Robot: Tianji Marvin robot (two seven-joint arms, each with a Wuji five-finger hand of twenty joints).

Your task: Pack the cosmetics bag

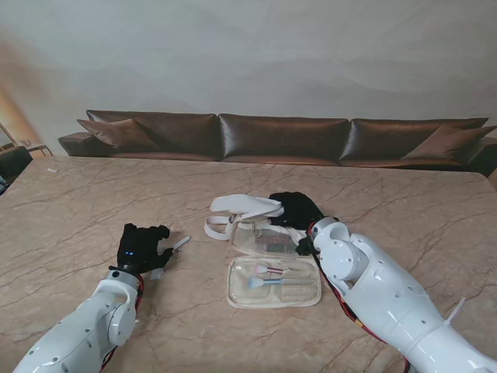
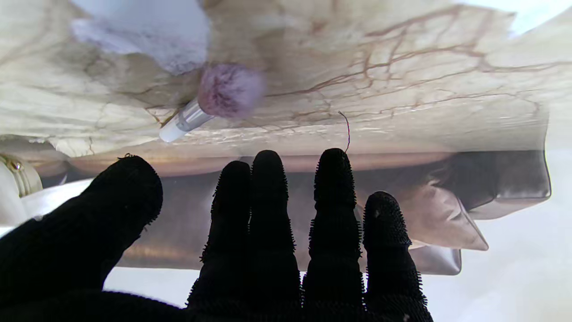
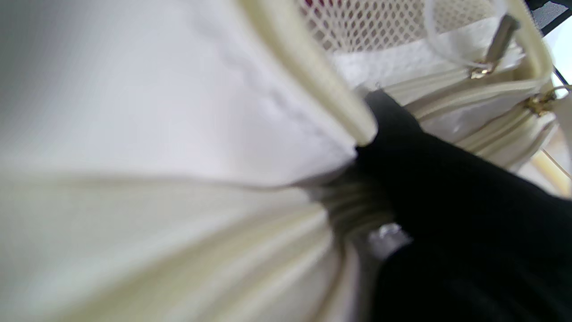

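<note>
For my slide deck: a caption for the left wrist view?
Left hand, fingers spread, hovers near a fluffy makeup brush lying on the marble table.

No readable text, label, brand, number or sign anywhere: none on the cosmetics bag (image 1: 273, 268), none on the bench (image 1: 93, 202).

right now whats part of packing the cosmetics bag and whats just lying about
Part of the job:
- cosmetics bag, open on the table
- makeup brush, loose beside the left hand
- right hand, at the bag's far side

Just lying about:
- brown sofa beyond the table
- marble table itself
</note>
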